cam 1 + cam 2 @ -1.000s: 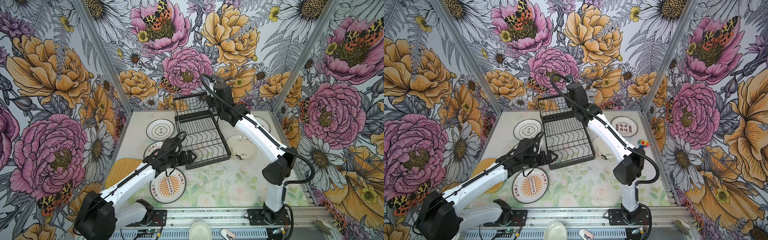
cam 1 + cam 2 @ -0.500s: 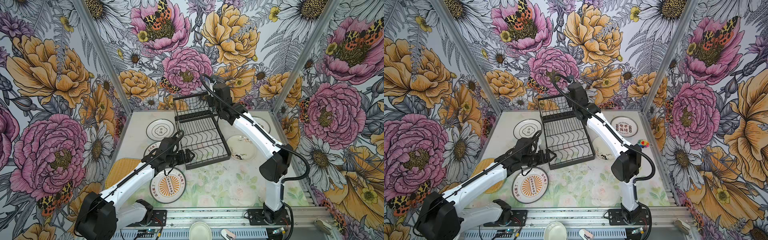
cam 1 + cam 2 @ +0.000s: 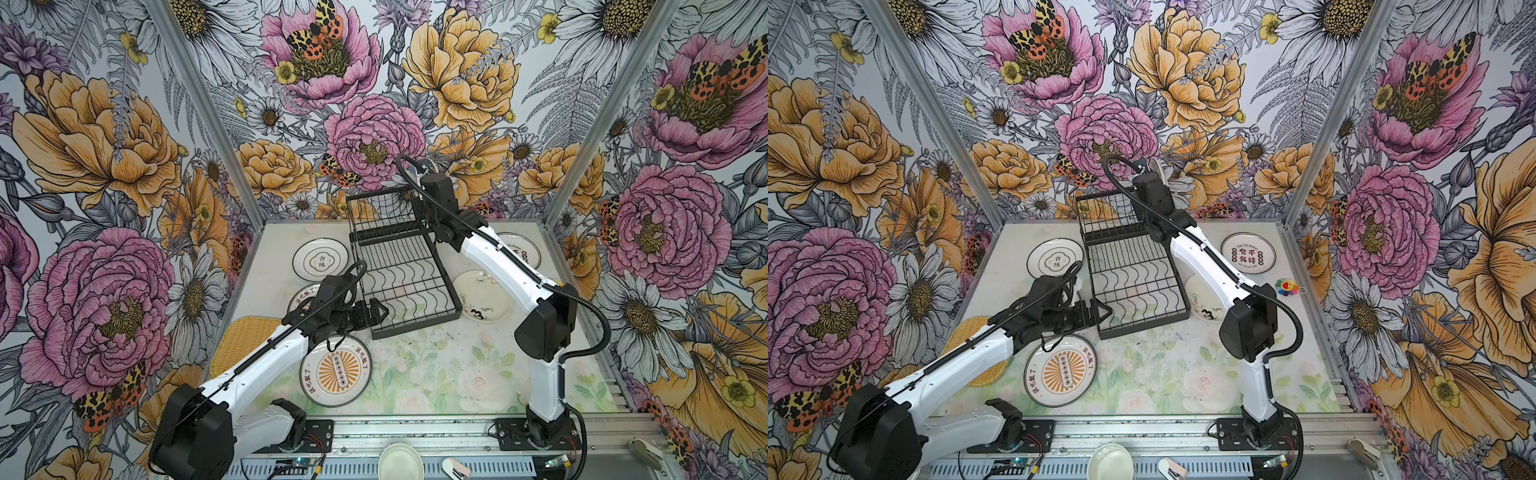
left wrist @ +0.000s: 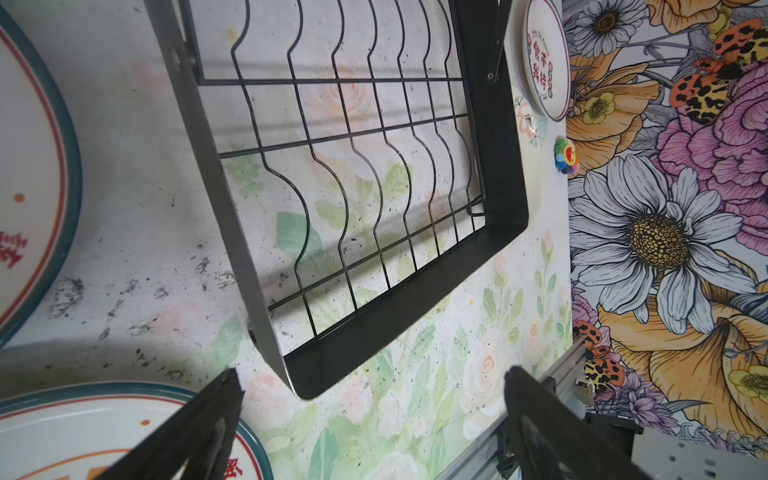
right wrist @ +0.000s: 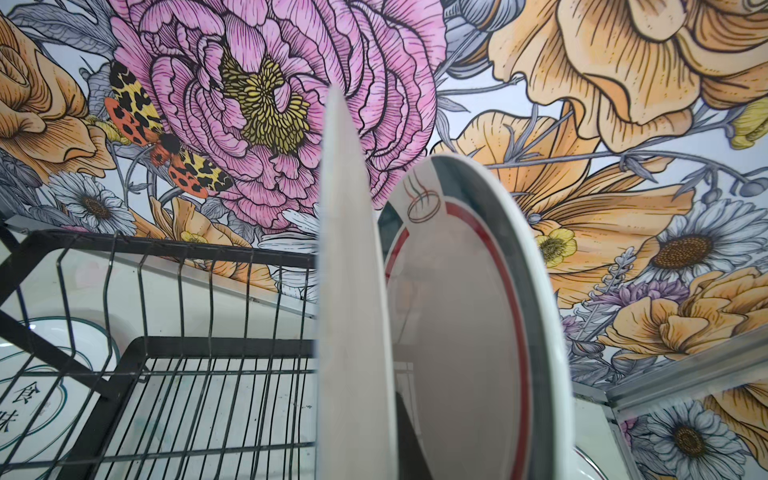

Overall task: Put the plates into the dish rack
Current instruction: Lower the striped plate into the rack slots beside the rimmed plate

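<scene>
My right hand grips one white plate on edge at the far right end of the dish rack's raised tier, just beside one upright teal-rimmed plate. Five plates and one woven tray lie flat on the surface. My left hand hovers low at the rack's near left corner, jaws spread wide.
</scene>
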Motion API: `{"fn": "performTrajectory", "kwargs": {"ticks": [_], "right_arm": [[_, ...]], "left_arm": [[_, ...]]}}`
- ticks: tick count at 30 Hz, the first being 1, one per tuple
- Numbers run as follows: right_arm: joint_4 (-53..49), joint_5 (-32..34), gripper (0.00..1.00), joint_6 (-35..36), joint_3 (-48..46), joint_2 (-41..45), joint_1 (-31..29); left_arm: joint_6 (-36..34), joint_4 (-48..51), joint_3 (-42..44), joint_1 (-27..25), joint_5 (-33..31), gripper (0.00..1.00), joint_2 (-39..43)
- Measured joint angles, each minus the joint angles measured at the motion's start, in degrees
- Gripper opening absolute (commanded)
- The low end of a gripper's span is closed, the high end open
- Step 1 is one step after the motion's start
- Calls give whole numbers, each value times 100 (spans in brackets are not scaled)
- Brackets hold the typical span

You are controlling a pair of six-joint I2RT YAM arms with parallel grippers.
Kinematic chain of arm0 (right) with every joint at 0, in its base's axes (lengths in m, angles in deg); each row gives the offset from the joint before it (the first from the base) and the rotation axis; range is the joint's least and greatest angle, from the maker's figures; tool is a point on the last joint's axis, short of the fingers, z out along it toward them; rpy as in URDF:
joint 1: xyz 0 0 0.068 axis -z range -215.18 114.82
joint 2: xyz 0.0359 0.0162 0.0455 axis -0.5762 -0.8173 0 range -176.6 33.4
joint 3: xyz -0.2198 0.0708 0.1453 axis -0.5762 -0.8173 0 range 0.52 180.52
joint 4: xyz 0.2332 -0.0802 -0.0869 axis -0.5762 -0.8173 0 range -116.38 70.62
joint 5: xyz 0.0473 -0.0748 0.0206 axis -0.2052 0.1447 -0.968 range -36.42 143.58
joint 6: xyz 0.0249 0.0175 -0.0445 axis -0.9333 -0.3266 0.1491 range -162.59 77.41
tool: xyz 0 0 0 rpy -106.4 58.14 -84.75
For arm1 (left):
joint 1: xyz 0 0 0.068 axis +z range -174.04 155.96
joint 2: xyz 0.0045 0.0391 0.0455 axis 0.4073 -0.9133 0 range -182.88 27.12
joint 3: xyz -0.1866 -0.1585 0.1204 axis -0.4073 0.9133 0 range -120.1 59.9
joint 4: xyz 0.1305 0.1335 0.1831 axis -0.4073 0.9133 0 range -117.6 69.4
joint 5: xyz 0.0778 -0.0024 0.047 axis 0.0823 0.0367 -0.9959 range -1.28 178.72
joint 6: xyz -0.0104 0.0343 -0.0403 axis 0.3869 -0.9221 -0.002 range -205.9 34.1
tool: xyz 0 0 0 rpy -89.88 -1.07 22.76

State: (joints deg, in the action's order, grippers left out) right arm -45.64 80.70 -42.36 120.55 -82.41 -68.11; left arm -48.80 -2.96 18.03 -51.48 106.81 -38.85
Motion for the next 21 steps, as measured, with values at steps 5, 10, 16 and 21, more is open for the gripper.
{"fn": "performTrajectory", "kwargs": {"ticks": [5,10,16,21], "right_arm": [[0,-39,10,-46,-70,-17,28],[76,-33,22,-90,-74,-15,28],[177,-28,28,-79,-74,-15,28],[177,44,29,-59,-127,37,26]], "left_arm": [[0,0,11,26,17,99,52],[0,0,11,26,39,99,74],[0,0,11,26,39,99,74],[2,0,11,26,39,99,81]]}}
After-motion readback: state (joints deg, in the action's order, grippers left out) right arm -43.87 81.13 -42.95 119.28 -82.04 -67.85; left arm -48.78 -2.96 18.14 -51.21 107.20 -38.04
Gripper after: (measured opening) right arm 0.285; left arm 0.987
